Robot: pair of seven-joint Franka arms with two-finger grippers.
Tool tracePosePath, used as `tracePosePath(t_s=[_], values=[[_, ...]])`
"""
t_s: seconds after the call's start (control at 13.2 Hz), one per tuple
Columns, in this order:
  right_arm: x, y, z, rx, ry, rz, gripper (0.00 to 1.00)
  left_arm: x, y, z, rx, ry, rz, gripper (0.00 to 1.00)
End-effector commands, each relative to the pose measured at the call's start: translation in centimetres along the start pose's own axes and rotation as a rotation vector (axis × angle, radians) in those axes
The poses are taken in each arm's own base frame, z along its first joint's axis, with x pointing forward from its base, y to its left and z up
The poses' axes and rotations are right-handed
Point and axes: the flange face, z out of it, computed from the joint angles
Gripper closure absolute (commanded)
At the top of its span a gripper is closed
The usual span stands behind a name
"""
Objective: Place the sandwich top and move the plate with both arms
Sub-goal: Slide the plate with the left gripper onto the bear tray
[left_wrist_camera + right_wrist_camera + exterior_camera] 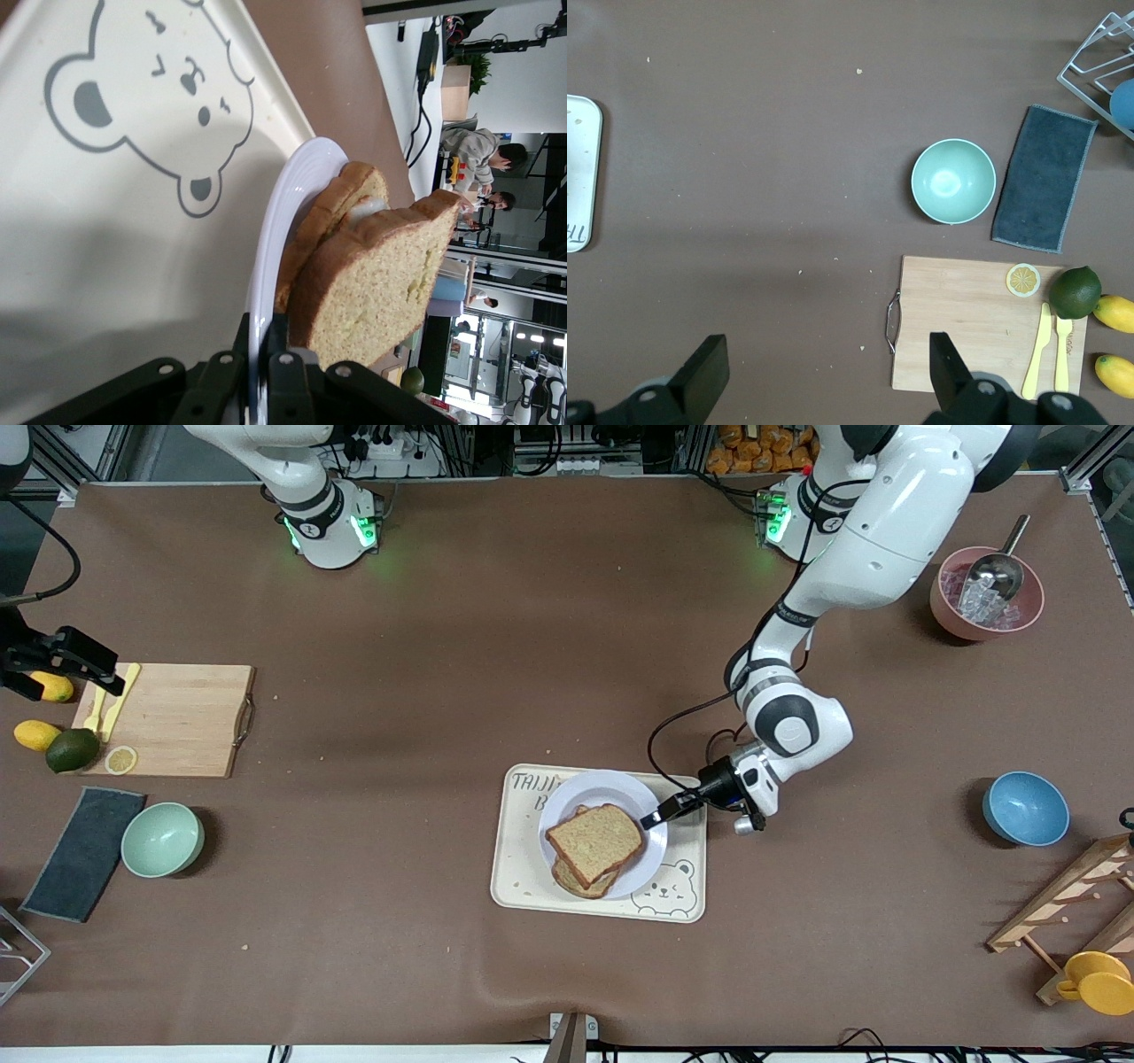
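Sandwich top (594, 837) lying on the lower slice, slightly askew, in the middle of the plate (640, 797); something pale showing between the two slices in the left wrist view, probably egg, though too little visible to be sure. Plate held just above the cream bear-printed tray (523, 872), near the middle of the table. Left gripper (657, 817) down at the plate's rim on the side toward the left arm's end of the table, fingers pinched tight on the rim, one above and one below it, as seen edge-on from the left wrist. Right gripper (89, 666) up in the air over the wooden cutting board (182, 717) at the right arm's end of the table, jaws spread wide, holding nothing, waiting. On the board, a yellow knife and fork (1052, 351) and a lemon slice (1023, 280); beside it, a lime (72, 749) and two lemons (36, 734). Nearer the front camera than the board, a mint green bowl (162, 839) just beside a dark grey cloth (84, 854).
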Motion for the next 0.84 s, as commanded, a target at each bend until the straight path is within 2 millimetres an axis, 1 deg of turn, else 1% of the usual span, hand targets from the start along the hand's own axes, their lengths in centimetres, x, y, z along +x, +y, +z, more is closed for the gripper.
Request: tracePosePath(t_s=[0.0,0.08,0.15,0.23,0.38,0.53,0.61,0.76], values=[[-0.4,0.1,-0.5,0.012,0.001,0.018,0.00,0.6,0.5,0.2,-0.007,0.031,-0.007,1.00],[-0.4,0.0,-0.5,0.012,-0.001,0.017,0.00,0.1,0.6,0.5,0.009,0.032,0.003,1.00],[-0.4,0.1,-0.5,0.012,0.001,0.018,0.00,0.0,0.5,0.6,0.020,0.032,0.012,0.47],[-0.4,0.1,-0.5,0.012,0.001,0.020,0.00,0.0,0.4,0.5,0.028,0.038,0.029,0.00],[-0.5,0.3,-0.3,0.012,-0.002,0.023,0.00,0.4,0.4,0.0,0.065,0.062,0.066,0.00],[-0.4,0.4,-0.2,0.012,-0.002,0.025,0.00,1.2,0.8,-0.8,0.069,0.078,0.150,0.00],[-0.4,0.4,-0.2,0.012,-0.005,0.025,0.00,2.0,1.4,-1.8,0.088,0.109,0.204,0.00],[-0.4,0.4,-0.2,0.012,-0.005,0.025,0.00,2.8,2.9,-3.6,0.161,0.181,0.240,0.00]])
